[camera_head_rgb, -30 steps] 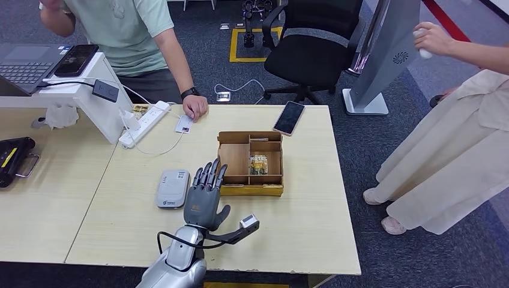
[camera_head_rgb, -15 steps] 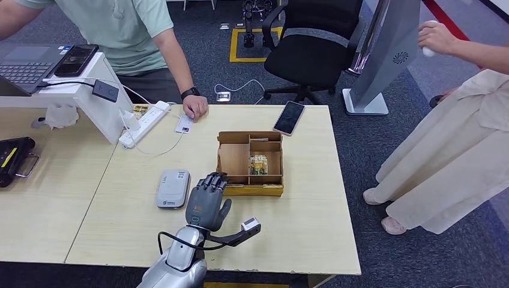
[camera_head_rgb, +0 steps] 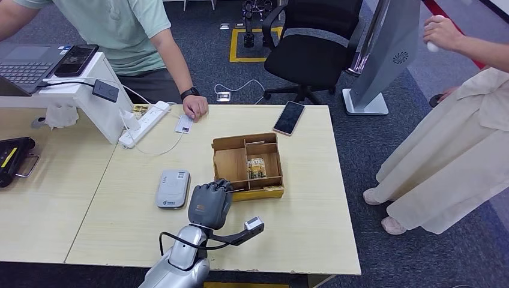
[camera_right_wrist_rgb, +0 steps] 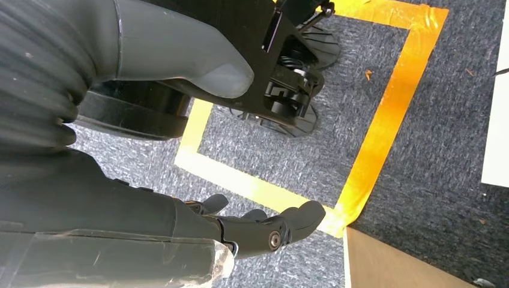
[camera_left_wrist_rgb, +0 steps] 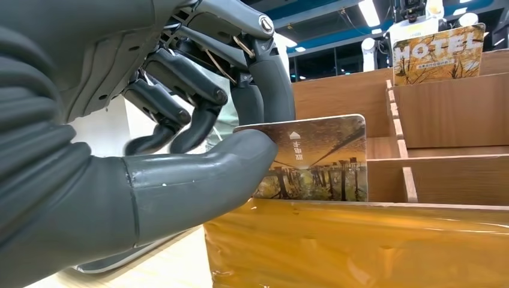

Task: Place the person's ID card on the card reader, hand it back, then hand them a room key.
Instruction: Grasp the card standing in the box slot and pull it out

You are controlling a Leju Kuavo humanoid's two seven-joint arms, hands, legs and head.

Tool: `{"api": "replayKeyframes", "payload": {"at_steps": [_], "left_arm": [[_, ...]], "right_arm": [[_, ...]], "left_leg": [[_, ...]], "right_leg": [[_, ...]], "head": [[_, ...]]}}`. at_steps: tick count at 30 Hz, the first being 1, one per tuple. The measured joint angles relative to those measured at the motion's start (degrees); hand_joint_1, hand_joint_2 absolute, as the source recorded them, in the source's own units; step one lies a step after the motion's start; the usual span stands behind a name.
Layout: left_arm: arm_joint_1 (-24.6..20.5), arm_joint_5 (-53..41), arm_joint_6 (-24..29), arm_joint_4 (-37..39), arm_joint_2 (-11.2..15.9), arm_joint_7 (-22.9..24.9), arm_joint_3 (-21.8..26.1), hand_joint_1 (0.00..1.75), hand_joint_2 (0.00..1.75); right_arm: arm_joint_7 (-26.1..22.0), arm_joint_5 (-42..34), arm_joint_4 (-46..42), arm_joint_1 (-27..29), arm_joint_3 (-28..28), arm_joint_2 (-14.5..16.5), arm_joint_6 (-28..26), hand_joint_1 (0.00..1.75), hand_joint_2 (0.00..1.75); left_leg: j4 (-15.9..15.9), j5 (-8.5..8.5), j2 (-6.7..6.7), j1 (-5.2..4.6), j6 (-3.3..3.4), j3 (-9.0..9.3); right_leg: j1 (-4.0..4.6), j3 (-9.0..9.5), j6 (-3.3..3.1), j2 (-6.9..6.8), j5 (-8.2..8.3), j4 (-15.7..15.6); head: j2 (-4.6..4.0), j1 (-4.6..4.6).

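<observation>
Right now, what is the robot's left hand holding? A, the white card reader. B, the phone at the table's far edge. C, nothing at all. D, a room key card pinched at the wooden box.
D: the left wrist view shows the left hand pinching a room key card between thumb and fingers, just above the near wall of the wooden box.

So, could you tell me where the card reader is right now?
In the head view the card reader lies flat on the table, just left of the left hand.
</observation>
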Motion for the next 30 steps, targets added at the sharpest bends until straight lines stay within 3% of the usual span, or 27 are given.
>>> {"api": "replayKeyframes", "payload": {"at_steps": [12,30], "left_arm": [[0.4,-1.2,0.0,-1.7,-0.1,0.1,0.0,1.75,1.75],[0.2,0.2,0.0,-17.2,3.1,-3.0,3.5,1.75,1.75]], "right_arm": [[-0.3,0.3,0.0,-0.1,0.0,0.0,-2.1,0.00,1.75],[-0.4,1.0,0.0,-0.1,0.0,0.0,-3.5,0.00,1.75]], "left_leg": [[0.0,0.00,0.00,0.00,0.00,-0.01],[0.0,0.05,0.00,0.01,0.01,-0.01]], "right_leg": [[0.00,0.00,0.00,0.00,0.00,0.0],[0.00,0.00,-0.02,0.00,0.03,0.0]], "head": [[0.01,0.00],[0.01,0.00]]}}
